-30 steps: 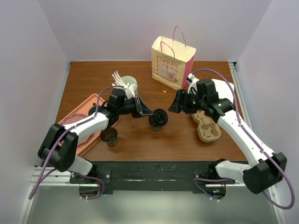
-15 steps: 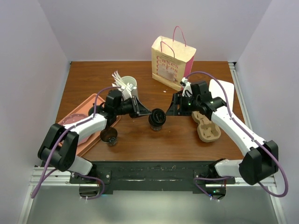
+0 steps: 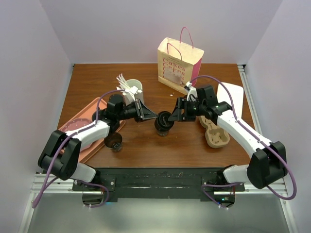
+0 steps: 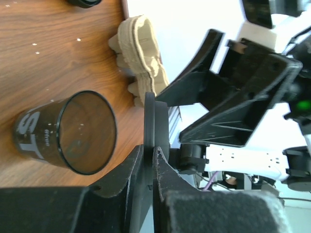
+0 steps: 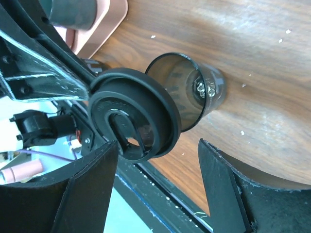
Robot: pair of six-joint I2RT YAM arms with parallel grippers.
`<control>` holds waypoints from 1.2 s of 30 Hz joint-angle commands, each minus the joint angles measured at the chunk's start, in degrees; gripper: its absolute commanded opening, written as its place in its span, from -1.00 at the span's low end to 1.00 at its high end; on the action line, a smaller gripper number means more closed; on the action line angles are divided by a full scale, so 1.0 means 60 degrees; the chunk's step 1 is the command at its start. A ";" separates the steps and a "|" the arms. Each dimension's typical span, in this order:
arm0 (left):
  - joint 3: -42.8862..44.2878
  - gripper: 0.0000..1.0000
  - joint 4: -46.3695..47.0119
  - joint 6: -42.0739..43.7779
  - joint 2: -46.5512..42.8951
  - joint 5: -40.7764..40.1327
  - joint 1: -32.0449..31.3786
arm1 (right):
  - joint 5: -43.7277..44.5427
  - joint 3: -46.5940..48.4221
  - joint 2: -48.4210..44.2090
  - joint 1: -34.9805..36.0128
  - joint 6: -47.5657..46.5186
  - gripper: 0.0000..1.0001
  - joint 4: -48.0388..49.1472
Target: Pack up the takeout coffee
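Note:
The takeout coffee cup (image 3: 162, 129) is dark, stands open-topped mid-table and shows in the left wrist view (image 4: 73, 133) and the right wrist view (image 5: 194, 87). Its round black lid (image 3: 164, 118) hangs tilted just above the cup's rim. My left gripper (image 3: 154, 115) is shut on the lid's edge (image 4: 149, 116), with the jaws pinched either side of it (image 4: 151, 148). My right gripper (image 3: 178, 115) is open just right of the lid. In its wrist view the lid (image 5: 131, 114) hangs ahead of the spread fingers (image 5: 158, 187), touching neither.
A tan pulp carrier (image 3: 215, 131) lies to the right and a paper bag (image 3: 179, 65) stands at the back. A white cup of stirrers (image 3: 133, 90) is behind my left arm. A pink tray (image 3: 77, 127) lies at the left, with a second dark cup (image 3: 114, 141) at its edge.
My right gripper has swung left and lower, from beside the carrier to right next to the lid. The left gripper has kept its hold on the lid and hardly moved.

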 commanded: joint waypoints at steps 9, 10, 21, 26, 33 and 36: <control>-0.0292 -1.00 0.1317 -0.0433 -0.0552 0.0668 0.0210 | -0.1469 -0.0454 -0.0249 -0.0248 0.0504 0.23 0.1250; -0.0379 -1.00 0.1405 -0.0492 -0.0552 0.0668 0.0210 | -0.1601 -0.0527 -0.0278 -0.0248 0.0549 0.19 0.1325; -0.0527 -1.00 0.1523 -0.0522 -0.0552 0.0668 0.0210 | -0.1764 -0.0792 -0.0571 -0.0278 0.0725 -0.19 0.1838; -0.0424 -0.82 0.1011 -0.0156 -0.0478 0.0624 0.0210 | -0.1588 -0.0660 -0.0615 -0.0278 0.0564 -0.40 0.1619; 0.0496 -0.25 -0.0846 0.1132 -0.0551 -0.0119 0.0210 | -0.1530 -0.0645 -0.0468 -0.0278 0.0301 -0.44 0.1282; 0.0820 -0.04 -0.1714 0.1616 -0.0727 -0.0722 0.0210 | -0.1471 -0.0660 -0.0439 -0.0278 0.0213 -0.46 0.1209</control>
